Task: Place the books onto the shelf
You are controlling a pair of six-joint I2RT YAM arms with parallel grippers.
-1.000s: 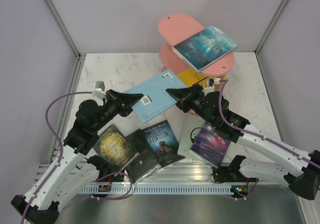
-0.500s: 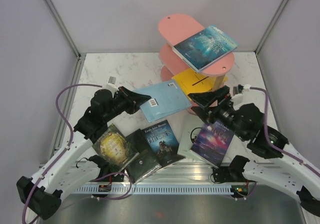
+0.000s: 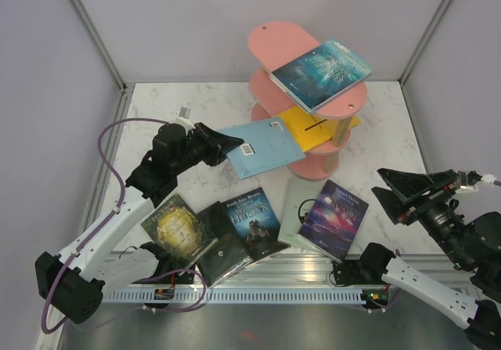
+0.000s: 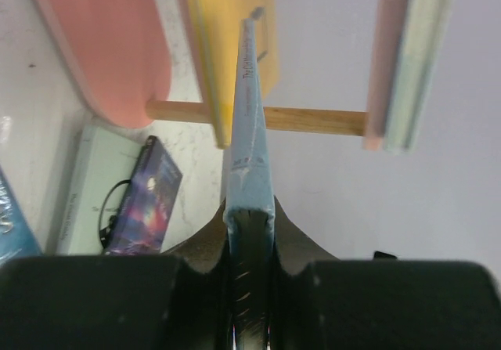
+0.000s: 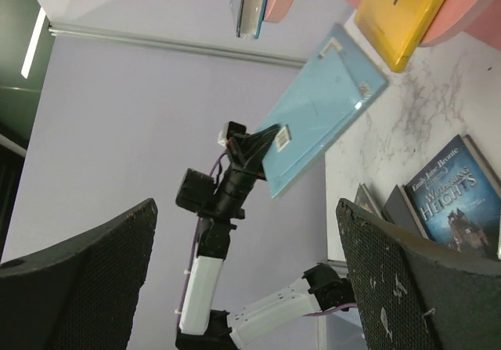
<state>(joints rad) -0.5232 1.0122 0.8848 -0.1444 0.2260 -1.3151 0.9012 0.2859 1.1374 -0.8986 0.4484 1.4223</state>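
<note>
Left gripper [image 3: 232,141] pinches the light-blue book [image 3: 266,148] by its near-left edge. The book is airborne, far corner just beside the yellow book [image 3: 311,123] on a lower tier of the shelf [image 3: 274,41]. Right gripper [image 3: 378,182] spread wide, empty, near right. Judgement: keep the book level, slide it over the yellow book, then release.

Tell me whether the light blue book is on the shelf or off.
Off: the left gripper clamps the light blue book in the air beside the shelf.

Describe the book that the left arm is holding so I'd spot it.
Find the pink shelf at the back. Left of its lower tiers, the left gripper holds a book aloft. It alone is plain pale blue with a small white label.
</note>
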